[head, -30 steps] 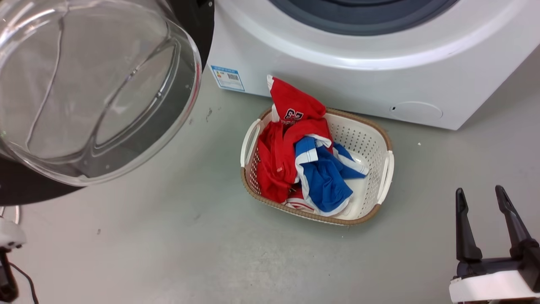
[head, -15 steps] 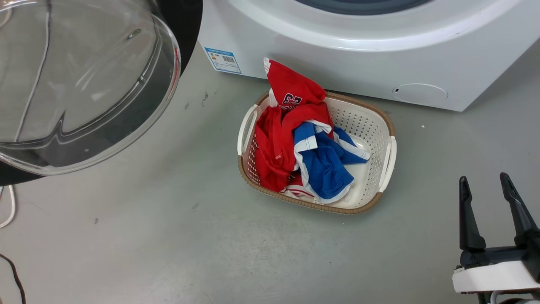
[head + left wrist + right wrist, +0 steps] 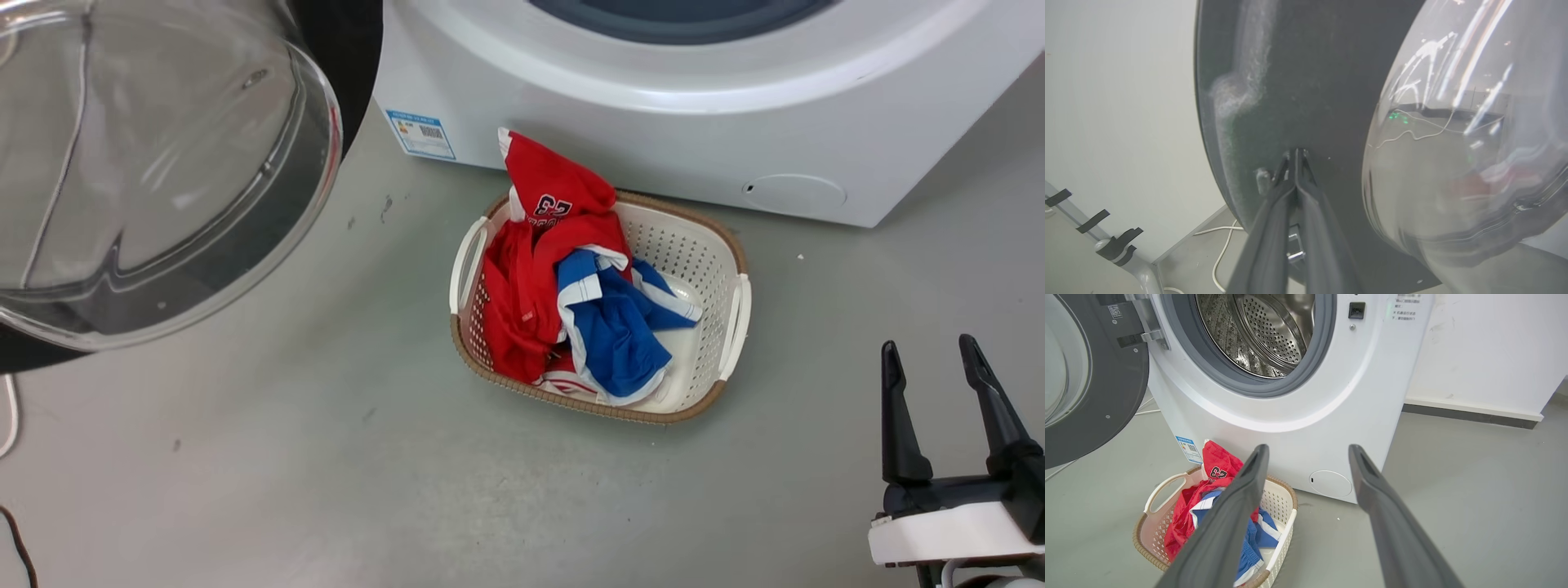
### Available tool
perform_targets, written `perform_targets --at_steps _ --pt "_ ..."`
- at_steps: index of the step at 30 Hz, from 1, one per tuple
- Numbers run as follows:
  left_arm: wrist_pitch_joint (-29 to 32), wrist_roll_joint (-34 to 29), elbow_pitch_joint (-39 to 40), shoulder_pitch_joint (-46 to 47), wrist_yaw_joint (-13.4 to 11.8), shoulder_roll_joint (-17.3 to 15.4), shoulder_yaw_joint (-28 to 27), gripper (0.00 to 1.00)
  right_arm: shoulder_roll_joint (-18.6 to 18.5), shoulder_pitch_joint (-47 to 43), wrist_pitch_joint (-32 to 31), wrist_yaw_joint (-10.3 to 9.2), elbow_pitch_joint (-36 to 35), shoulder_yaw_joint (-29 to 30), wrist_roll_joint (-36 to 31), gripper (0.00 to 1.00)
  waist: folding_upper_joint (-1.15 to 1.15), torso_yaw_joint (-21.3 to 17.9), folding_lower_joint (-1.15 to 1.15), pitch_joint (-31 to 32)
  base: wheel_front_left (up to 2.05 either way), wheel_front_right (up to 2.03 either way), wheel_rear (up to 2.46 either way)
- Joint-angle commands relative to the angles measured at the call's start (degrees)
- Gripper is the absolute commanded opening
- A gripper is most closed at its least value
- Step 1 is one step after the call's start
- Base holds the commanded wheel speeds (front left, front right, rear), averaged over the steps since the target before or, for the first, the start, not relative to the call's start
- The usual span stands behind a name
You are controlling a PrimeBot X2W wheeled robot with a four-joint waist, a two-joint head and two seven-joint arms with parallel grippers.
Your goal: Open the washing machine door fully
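Observation:
The washing machine door (image 3: 155, 163), a black disc with a bulging clear glass bowl, stands swung out at the upper left, clear of the washing machine (image 3: 653, 139). In the left wrist view my left gripper (image 3: 1295, 152) is shut, its tips pressed against the door's (image 3: 1310, 81) black inner face beside the bowl. My right gripper (image 3: 928, 349) is open and holds nothing at the lower right, away from the machine. The right wrist view looks past that gripper (image 3: 1308, 451) at the washing machine (image 3: 1298, 428) with its steel drum exposed and the door (image 3: 1122, 384) hanging on its hinge at the left.
A white perforated laundry basket (image 3: 739, 302) with red and blue clothes sits on the grey floor just in front of the machine. A small round filter cover (image 3: 793, 194) is low on the machine's front. A white cable (image 3: 8, 425) lies at the left edge. A white wall (image 3: 1486, 351) stands behind.
The head camera has shifted. The door's glass bowl now sits a little farther left of the machine's sticker. A white wrist part at the lower left has left view. The right gripper stays open.

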State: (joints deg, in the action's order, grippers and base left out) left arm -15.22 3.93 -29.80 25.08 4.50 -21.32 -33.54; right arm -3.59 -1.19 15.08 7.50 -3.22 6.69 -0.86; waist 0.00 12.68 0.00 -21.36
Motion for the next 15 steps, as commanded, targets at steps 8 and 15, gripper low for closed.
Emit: perform_targets --at_steps 8,15 --pt "0.13 -2.49 9.13 -7.48 0.87 2.90 0.44 0.00 0.71 -1.19 0.12 -0.01 0.77 -0.64 0.91 1.00 0.00 -1.77 0.00 6.80 0.00 0.00 0.00" --pt "0.13 -4.03 18.13 -12.65 1.41 5.08 3.01 0.00 0.74 -2.90 0.12 -0.01 1.35 -0.84 2.72 1.00 0.00 -3.30 0.00 11.89 0.00 0.00 0.00"
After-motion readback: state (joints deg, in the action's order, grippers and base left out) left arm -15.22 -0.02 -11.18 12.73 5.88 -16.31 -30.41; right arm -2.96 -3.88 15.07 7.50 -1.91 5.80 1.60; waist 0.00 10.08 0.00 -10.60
